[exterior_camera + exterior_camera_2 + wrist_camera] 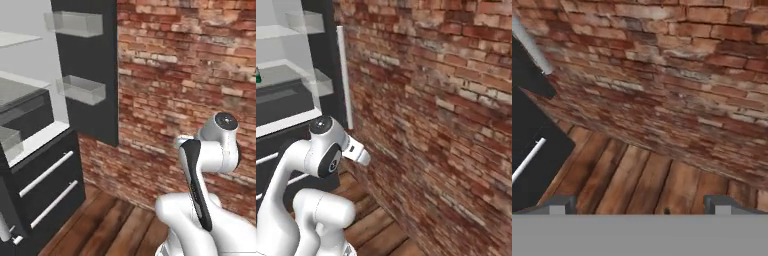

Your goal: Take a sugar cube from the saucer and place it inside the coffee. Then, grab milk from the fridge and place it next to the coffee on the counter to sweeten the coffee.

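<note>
The fridge (85, 75) stands open at the left, pale shelves showing; a green-topped bit, maybe the milk (258, 76), sits on one. The claw (640, 205), fingers wide apart and empty, faces brick wall (677, 85) and plank floor (637, 180).

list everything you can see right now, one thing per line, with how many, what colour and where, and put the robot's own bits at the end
tall dark grey fridge: one, door open, pale inside, left of both base views
clear glass shelves: at least two, inside the fridge
clear door bins: two, on the inner face of the open door
long silver bar handle: one, upright on the door's edge
dark lower drawers with silver bar handles: two handles, below the open compartment
small green-marked item: one, on a shelf at the left edge of the right base view; too cropped to identify
red brick wall: one, right of the fridge
brown wooden plank floor: one, below the wall
white arm with dark joints: one, in front of the wall
tool: one, dark tips wide apart, open, pointing at floor and wall
</note>
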